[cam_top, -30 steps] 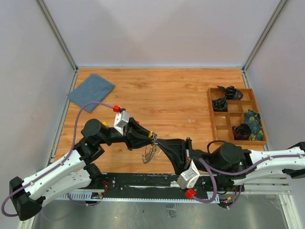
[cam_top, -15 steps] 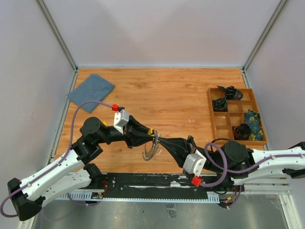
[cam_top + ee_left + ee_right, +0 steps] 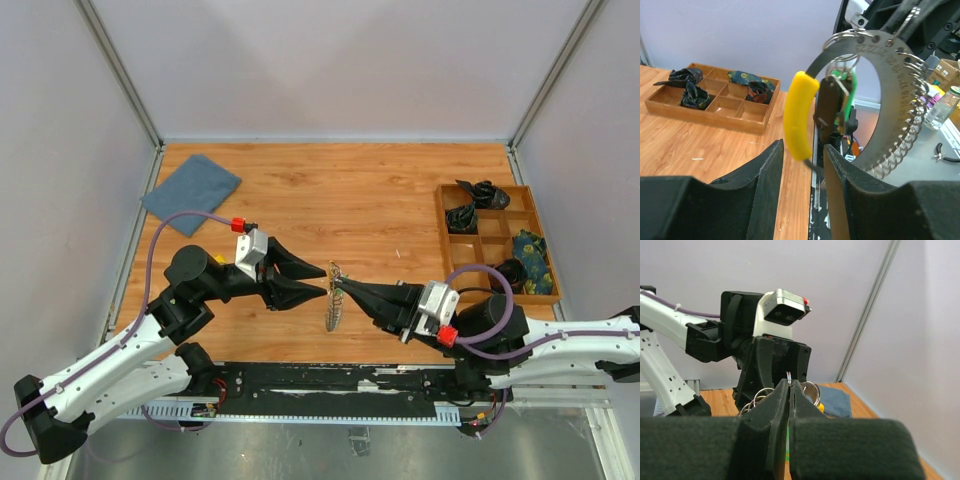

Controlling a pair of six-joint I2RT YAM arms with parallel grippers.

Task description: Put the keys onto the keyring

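keyring [image 3: 333, 303] hangs pinched in right gripper [image 3: 347, 290], fingers closed tight on it, above table [image 3: 380, 200] centre. left gripper [image 3: 322, 279] partly open, empty, just beside, facing yellow tag [image 3: 799, 115]. step looks like steadying ring; next, left must close on it.

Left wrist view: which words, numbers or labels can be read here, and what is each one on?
Stamped digits along the keyring, beside its holes: too small and blurred to read.
Yellow tag: no print on the side that shows.
Bottle in the background: any label is too blurred to read.
No other text shows in any view.
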